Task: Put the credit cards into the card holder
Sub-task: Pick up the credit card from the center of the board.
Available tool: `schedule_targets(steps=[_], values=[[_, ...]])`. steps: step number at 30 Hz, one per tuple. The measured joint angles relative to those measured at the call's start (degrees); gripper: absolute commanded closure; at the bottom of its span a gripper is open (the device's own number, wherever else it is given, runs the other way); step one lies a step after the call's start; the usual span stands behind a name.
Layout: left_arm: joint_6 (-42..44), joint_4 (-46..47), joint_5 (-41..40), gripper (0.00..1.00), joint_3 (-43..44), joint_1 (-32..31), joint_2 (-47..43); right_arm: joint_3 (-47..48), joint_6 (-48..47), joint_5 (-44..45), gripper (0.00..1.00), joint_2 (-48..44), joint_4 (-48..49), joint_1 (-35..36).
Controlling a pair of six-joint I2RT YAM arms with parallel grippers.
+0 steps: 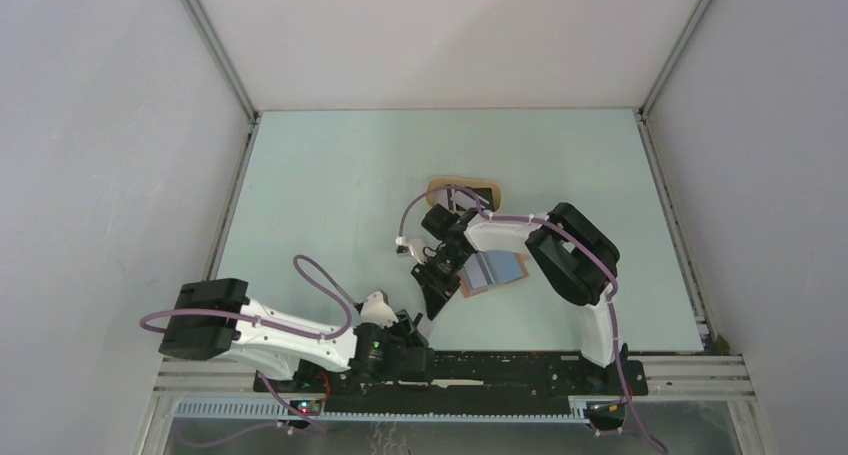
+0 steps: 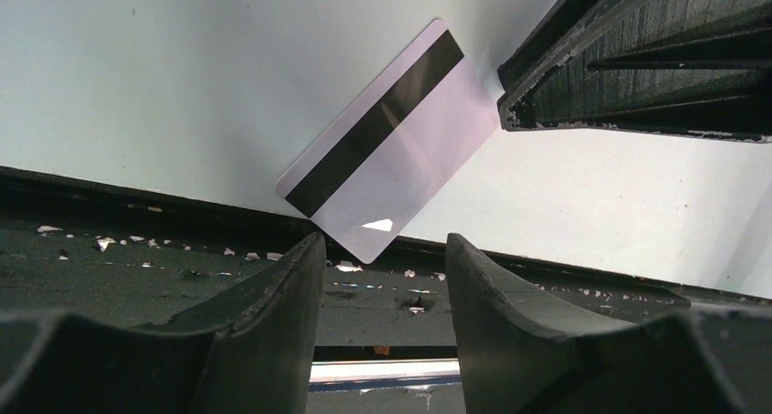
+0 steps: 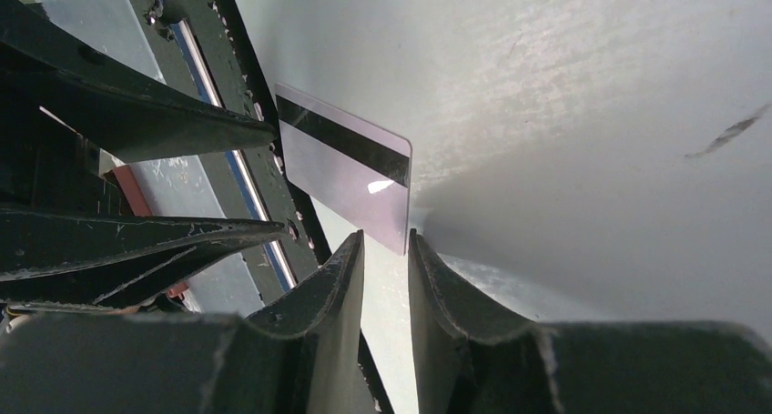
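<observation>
At the near edge of the table (image 1: 330, 175), just ahead of my left gripper (image 2: 382, 268), lies a whitish credit card (image 2: 391, 141) with a dark stripe along one long side. It sits skewed, and one corner reaches over the black rail (image 2: 137, 250) at the table's edge. My left fingers (image 2: 282, 296) stand well apart and grasp nothing. In the left wrist view, that low corner of the card shows between their tips.

My right gripper (image 3: 382, 250) has its tips at the card's opposite end. Its fingers (image 3: 341, 277) are drawn close but not clenched: pale table shows through the narrow slit between them, far wider than the thin card. I cannot tell whether a tip touches the card's edge.

Farther out on the table, beside my right forearm, the card holder (image 1: 492, 272) lies unfolded with its light blue pockets facing up, well apart from the striped card. Beyond it sits an oval beige tray (image 1: 440, 187) with a dark card (image 1: 480, 194) in it.
</observation>
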Motion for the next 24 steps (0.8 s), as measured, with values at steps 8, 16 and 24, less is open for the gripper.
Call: schedule_targets(steps=[8, 16, 24], values=[[0.00, 2.16, -0.04, 0.43, -1.16, 0.48, 0.15, 0.37, 0.02, -0.04, 0.68, 0.55, -0.07, 0.00], [0.04, 2.58, -0.13, 0.43, -1.20, 0.61, 0.35, 1.99, 0.17, -0.37, 0.67, 1.86, -1.14, 0.00], [0.07, 2.99, -0.15, 0.43, -1.49, 0.76, 0.20, 4.02, 0.59, -1.57, 0.68, 3.80, -2.60, 0.00]])
